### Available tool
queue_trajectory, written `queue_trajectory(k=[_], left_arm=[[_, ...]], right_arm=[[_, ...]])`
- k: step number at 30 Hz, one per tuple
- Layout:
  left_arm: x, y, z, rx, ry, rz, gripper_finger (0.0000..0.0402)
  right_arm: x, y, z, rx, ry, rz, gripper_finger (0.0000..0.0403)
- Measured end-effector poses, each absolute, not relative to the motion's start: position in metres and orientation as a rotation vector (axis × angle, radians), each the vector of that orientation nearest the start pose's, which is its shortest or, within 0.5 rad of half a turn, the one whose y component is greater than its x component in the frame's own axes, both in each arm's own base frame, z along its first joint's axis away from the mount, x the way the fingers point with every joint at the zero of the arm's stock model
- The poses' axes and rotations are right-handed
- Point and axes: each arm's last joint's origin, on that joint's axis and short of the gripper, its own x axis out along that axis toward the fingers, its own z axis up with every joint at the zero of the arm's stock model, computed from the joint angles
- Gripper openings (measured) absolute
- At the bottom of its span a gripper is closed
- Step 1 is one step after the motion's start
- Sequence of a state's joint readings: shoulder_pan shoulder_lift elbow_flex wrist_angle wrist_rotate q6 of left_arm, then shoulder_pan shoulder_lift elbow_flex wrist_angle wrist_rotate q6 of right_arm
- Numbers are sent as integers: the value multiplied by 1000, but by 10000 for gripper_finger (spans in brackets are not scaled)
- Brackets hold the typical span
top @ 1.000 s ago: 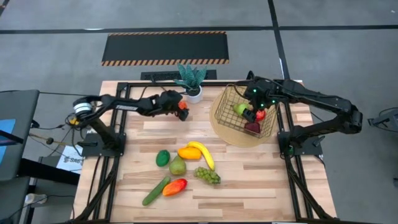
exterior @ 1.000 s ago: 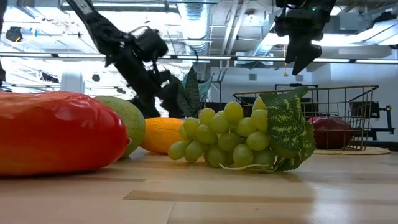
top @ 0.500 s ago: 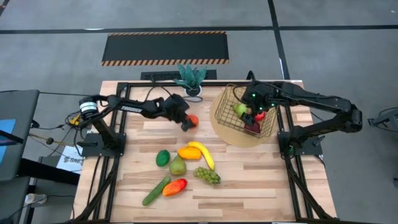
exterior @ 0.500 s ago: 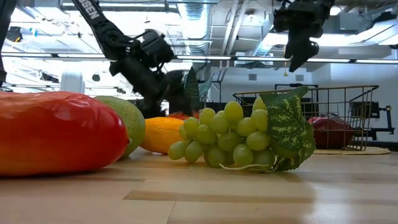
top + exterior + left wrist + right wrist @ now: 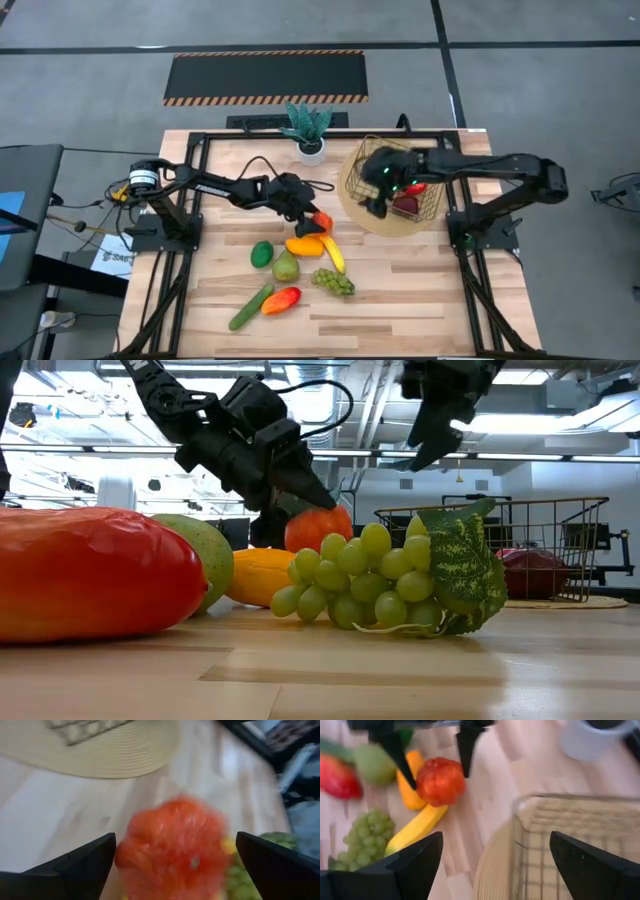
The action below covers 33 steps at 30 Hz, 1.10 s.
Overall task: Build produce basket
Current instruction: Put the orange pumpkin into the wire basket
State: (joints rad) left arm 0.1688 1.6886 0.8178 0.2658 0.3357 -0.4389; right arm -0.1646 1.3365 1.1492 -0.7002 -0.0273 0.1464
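Basket (image 5: 392, 190) filling underway — left hand (image 5: 314, 222), open-fingered, straddles a round orange-red fruit (image 5: 321, 221) beside the banana (image 5: 332, 250); right hand (image 5: 374, 204), open, hovers at the basket's edge — gripping comes next.

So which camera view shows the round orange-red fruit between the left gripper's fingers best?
The right wrist view: the round orange-red fruit shows whole, between the open left gripper fingers. The left wrist view blurs it, the low view hides its base behind green grapes, and in the high view it is tiny.

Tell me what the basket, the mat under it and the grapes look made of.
Basket: thin metal wire mesh, gold-toned, see-through grid. Round mat: woven straw or similar fibre, tan, ringed ribbing. Grapes: probably plastic, smooth with glossy highlights; their leaf looks like printed fabric or plastic.
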Motion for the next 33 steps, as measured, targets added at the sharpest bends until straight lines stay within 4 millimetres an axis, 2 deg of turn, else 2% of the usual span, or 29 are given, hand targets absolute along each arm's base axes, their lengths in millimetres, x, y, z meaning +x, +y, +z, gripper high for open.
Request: queue_trajectory(k=[4,10,15,18,22,27,33], left_arm=[[335,44,174,-660,527,-176,398],[335,60,180,-719,463,-184,399],[332,72,180,-773,460,-145,399],[331,75,181,-803,458,-156,399],[327,80,191,-833,445,-200,399],[320,81,210,-821,406,-236,399],[308,80,230,-803,388,-233,399]], right_arm=[[283,-21,294,22,846,-38,386],[291,2,300,-210,756,67,382],[293,9,290,-193,820,82,382],[299,11,280,-207,861,96,381],[312,7,256,-218,947,100,380],[324,1,225,-206,1069,90,380],[338,-1,198,-220,1119,113,380]])
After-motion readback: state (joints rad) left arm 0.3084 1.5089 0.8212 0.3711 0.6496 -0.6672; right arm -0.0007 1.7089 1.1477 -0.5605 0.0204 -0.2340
